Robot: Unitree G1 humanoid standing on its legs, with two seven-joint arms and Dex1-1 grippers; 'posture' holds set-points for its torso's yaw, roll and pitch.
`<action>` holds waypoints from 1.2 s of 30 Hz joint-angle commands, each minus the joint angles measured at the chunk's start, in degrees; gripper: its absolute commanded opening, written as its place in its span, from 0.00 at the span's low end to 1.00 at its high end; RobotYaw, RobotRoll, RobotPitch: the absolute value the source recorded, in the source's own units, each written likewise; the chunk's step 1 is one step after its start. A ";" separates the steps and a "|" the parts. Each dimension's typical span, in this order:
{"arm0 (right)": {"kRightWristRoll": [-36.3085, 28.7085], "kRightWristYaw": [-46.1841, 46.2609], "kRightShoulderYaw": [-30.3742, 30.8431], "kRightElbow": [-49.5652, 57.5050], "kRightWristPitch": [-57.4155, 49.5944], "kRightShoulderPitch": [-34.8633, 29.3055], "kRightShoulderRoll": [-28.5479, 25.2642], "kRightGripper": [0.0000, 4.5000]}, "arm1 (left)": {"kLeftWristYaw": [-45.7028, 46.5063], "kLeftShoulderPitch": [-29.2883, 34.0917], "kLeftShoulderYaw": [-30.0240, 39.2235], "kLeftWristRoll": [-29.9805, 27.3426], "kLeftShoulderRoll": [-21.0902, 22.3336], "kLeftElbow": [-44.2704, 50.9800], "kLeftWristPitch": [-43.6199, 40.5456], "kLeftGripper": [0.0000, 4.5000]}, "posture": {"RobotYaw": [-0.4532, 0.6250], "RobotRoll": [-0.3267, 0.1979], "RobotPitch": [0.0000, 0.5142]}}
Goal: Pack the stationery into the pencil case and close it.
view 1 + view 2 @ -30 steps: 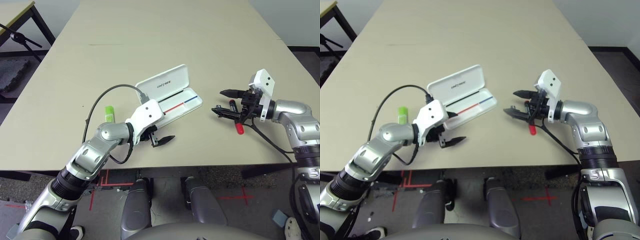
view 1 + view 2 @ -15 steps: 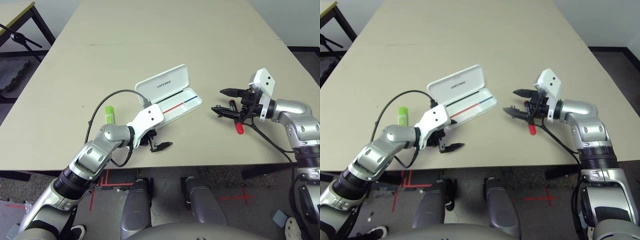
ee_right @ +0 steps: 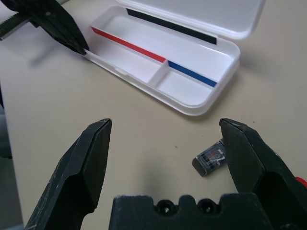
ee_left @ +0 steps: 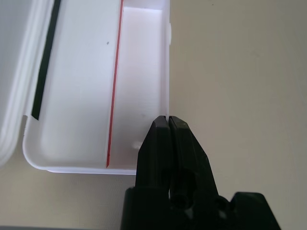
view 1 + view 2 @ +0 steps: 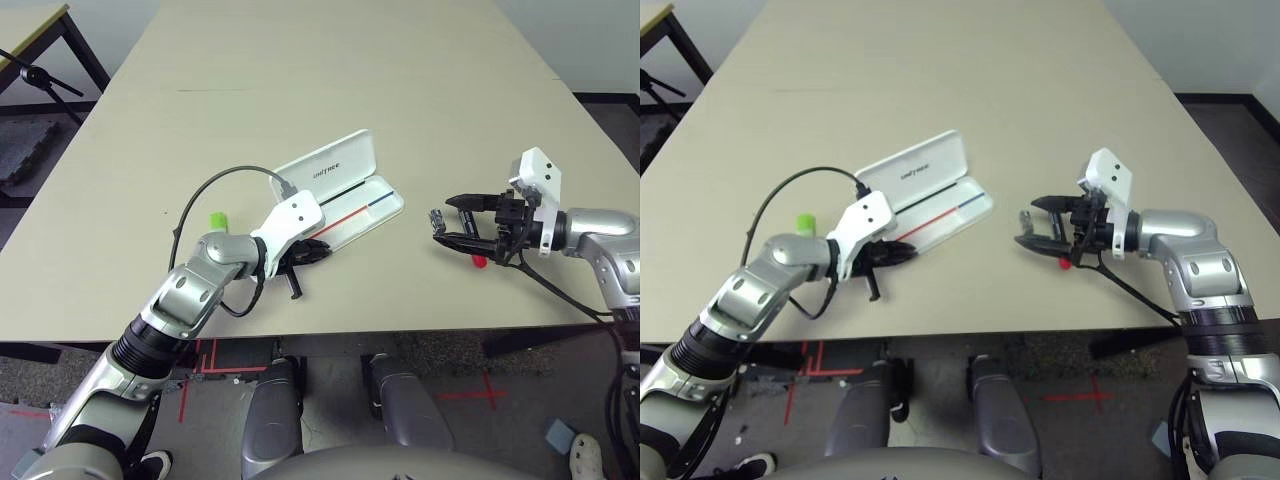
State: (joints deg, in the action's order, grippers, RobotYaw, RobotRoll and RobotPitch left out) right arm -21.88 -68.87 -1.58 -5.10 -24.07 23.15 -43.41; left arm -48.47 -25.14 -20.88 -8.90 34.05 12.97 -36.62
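The white pencil case [image 5: 352,205] lies open mid-table, lid [image 5: 322,168] tilted back, red and blue stripe inside [image 3: 165,60]. My left gripper [image 4: 169,120] is shut, its tips touching the case's front wall at the red-stripe end [image 5: 312,252]; whether it pinches the wall I cannot tell. My right gripper [image 5: 442,220] is open wide, to the right of the case. The tiny dark grey piece [image 3: 211,159] lies on the table between its fingers. The red marker [image 5: 479,261] is mostly hidden under that gripper. The lime-green stick [image 5: 217,219] peeks out behind my left forearm.
The beige table [image 5: 350,80] stretches far behind the case. A black cable [image 5: 230,178] loops from my left wrist over the table. The front edge runs just below both grippers. A dark stand [image 5: 40,75] is off the table's far left.
My left gripper has closed and moved slightly down by the case's front wall. My right gripper has shifted right, now covering most of the red marker.
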 commanded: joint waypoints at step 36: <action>-0.41 -2.54 2.44 2.04 -2.79 0.23 -1.41 1.00 | -16.72 4.61 2.83 3.80 11.95 -5.27 24.18 0.23 | 0.32 0.62 0.27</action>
State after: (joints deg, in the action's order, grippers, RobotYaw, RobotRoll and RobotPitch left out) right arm -22.50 -71.00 -0.11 -2.74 -26.89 23.29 -44.72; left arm -65.71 -21.46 -18.61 -6.15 46.13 8.03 -13.14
